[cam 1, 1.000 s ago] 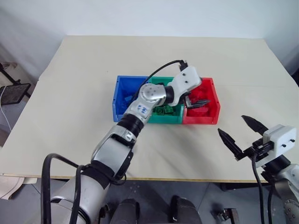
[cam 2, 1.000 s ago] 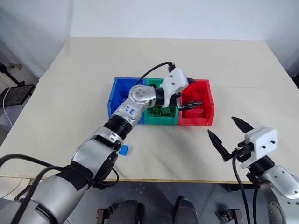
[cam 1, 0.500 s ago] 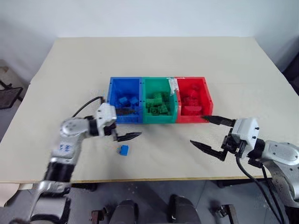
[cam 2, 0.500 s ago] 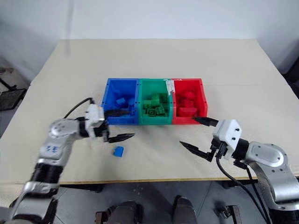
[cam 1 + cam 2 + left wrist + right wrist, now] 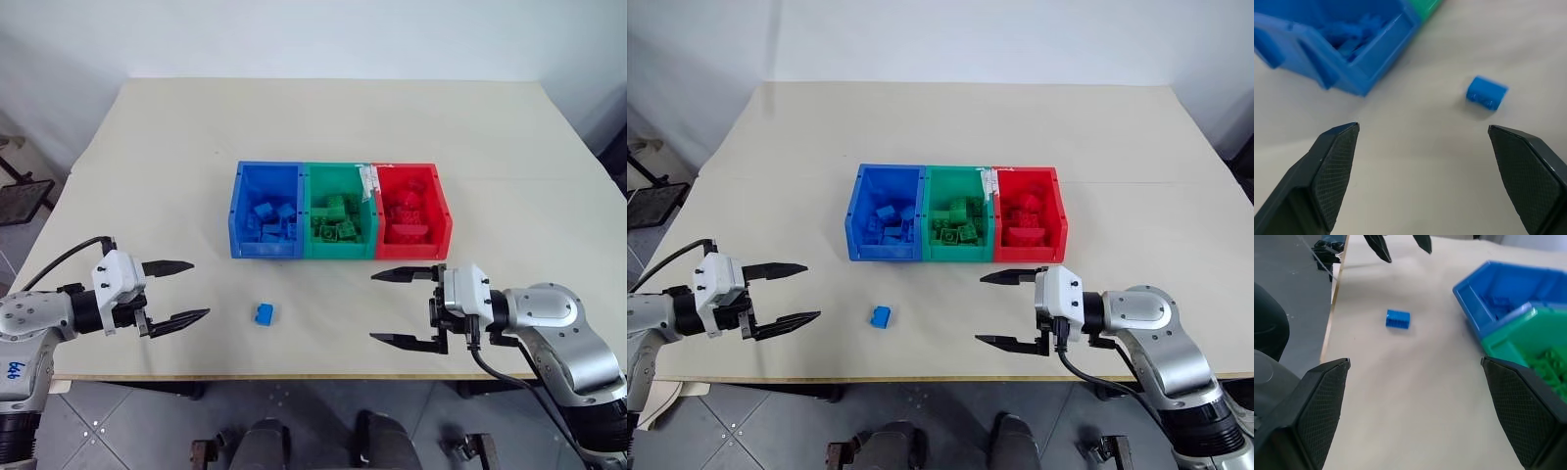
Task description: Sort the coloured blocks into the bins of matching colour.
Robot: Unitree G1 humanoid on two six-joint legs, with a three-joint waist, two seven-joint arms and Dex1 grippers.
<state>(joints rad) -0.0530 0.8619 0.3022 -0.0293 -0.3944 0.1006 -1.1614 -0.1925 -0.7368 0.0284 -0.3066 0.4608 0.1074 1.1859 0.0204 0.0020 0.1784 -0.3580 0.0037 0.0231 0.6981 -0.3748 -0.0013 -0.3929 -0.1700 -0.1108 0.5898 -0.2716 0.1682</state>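
One small blue block (image 5: 261, 313) lies loose on the table in front of the blue bin (image 5: 266, 211). The green bin (image 5: 338, 209) and red bin (image 5: 411, 207) stand beside it in a row, each holding blocks of its own colour. My left gripper (image 5: 180, 292) hovers open at the table's near left, pointing right toward the loose block (image 5: 1487, 92), nothing between its fingers. My right gripper (image 5: 396, 308) stands open at the near right, pointing left toward the same block (image 5: 1398, 318), also empty.
A white label (image 5: 368, 177) sits between the green and red bins. The beige table (image 5: 323, 117) stretches wide behind the bins. Its front edge runs just below both grippers. A dark stand (image 5: 20, 191) is on the floor at far left.
My left arm has swung back from over the red bin to the table's near left. My right gripper has turned to point left and shifted left. The camera view has shifted too.
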